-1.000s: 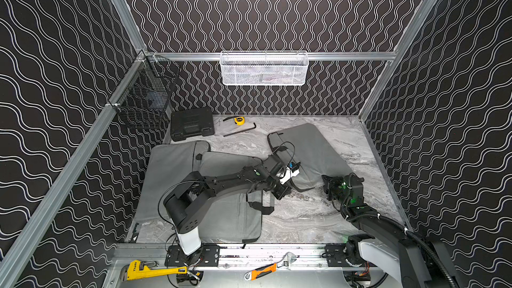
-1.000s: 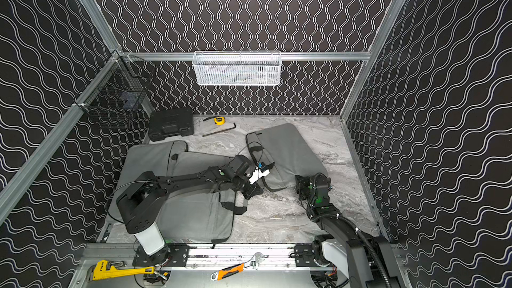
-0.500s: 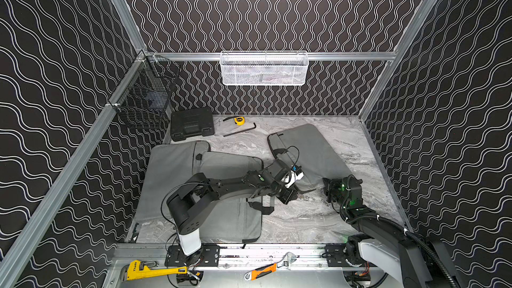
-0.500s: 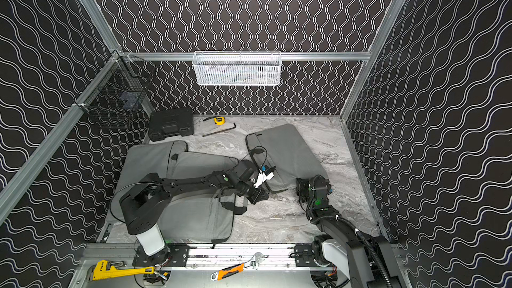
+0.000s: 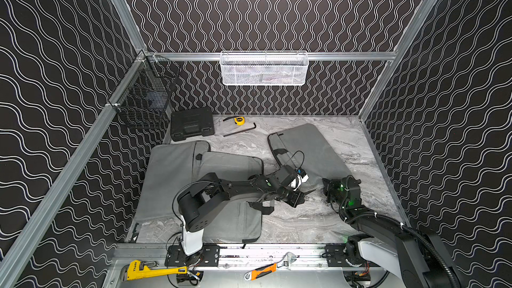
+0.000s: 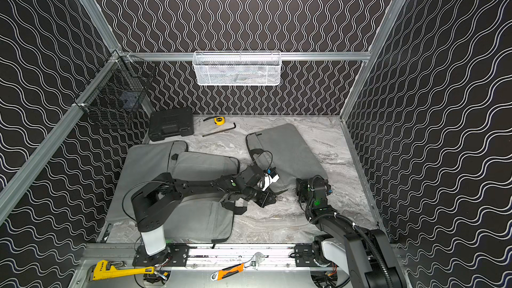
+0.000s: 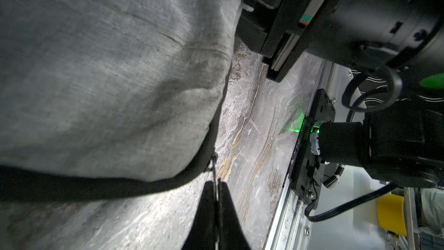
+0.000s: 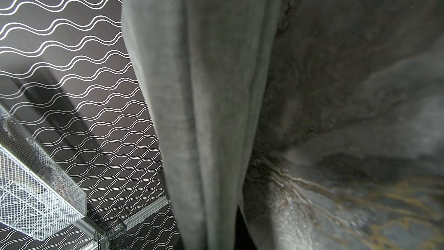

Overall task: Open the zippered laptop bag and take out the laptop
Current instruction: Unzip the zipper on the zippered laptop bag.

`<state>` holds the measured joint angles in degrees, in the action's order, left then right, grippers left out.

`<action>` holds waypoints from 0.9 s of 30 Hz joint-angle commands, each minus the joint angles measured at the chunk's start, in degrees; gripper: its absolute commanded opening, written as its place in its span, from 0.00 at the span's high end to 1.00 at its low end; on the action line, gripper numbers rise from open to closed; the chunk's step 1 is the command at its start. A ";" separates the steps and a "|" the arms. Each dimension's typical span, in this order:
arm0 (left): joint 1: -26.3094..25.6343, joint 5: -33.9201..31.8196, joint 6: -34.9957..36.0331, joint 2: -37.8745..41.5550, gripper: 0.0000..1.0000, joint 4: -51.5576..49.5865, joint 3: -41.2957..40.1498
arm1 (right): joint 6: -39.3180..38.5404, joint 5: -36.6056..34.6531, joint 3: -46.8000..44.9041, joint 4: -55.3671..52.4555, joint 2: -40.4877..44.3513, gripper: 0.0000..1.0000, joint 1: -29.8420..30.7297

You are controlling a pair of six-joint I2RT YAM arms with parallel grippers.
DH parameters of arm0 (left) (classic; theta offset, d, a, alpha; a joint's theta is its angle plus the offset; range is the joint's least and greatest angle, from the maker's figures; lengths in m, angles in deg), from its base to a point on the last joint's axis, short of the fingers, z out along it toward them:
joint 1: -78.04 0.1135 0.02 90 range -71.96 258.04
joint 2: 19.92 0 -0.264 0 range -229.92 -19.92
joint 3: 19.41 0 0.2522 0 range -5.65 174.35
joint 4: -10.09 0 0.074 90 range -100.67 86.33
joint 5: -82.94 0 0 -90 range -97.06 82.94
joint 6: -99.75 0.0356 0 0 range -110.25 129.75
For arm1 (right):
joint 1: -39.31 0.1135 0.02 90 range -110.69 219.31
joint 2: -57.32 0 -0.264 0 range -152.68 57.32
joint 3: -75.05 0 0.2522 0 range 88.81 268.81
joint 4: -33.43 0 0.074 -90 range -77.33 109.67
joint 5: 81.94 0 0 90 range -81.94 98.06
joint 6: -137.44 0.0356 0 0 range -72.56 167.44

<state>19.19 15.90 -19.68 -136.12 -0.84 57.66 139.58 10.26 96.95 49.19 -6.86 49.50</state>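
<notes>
The grey fabric laptop bag point(image 5: 307, 150) lies flat on the right half of the marbled grey desk point(image 5: 304, 225), skewed, with one rounded corner towards the two arms. It is a plain woven sleeve edged with a black zip band point(image 7: 120, 186), and the cloth near that corner is creased and puffed. The left claw point(image 7: 217, 185) is pinched tight on the thin metal zipper pull point(image 7: 213, 167), which hangs off the band right at the corner, just above the desk. The right claw point(image 5: 326, 188) sits at the same near corner. In its wrist view a ridge of the bag's edge narrows down into it, so it seems to be nipped onto that fold, though its fingers hardly show. Two more grey fabric bags, the far one point(image 5: 166, 178) partly under the near one point(image 5: 230, 167), lie overlapping on the left half, and the left arm point(image 5: 235, 189) stretches across the nearer one to reach the corner. At the back stand a black plastic tool case point(image 5: 192, 123), a yellow tape measure point(image 5: 239, 120) and a black hex key point(image 5: 239, 131), well apart from the bag. A white mesh basket point(image 5: 263, 69) hangs on the back rail and a black wire basket point(image 5: 144, 101) on the side rail. A yellow pipe wrench point(image 5: 149, 271) and an orange-handled adjustable wrench point(image 5: 266, 268) lie on the front ledge.
</notes>
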 commanded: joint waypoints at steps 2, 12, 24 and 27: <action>-0.45 0.77 -3.77 -1.40 1.00 4.65 1.49 | 2.78 -0.97 -0.19 6.78 -1.13 1.00 0.85; -0.64 -1.99 -4.16 -4.50 1.00 4.16 6.83 | 4.19 -0.77 -0.20 8.10 -1.85 1.00 4.33; -0.74 -1.91 -3.35 -6.35 1.00 4.20 11.13 | 5.32 -2.43 -1.64 7.08 0.72 1.00 6.33; -0.52 -2.81 -1.55 -3.29 0.72 2.04 10.74 | 6.66 -3.18 -2.77 7.13 1.49 1.00 6.40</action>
<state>18.56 14.11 -24.06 -141.93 -2.89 67.74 142.86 5.47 94.92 52.94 -5.99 55.56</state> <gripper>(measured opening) 0.166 0.135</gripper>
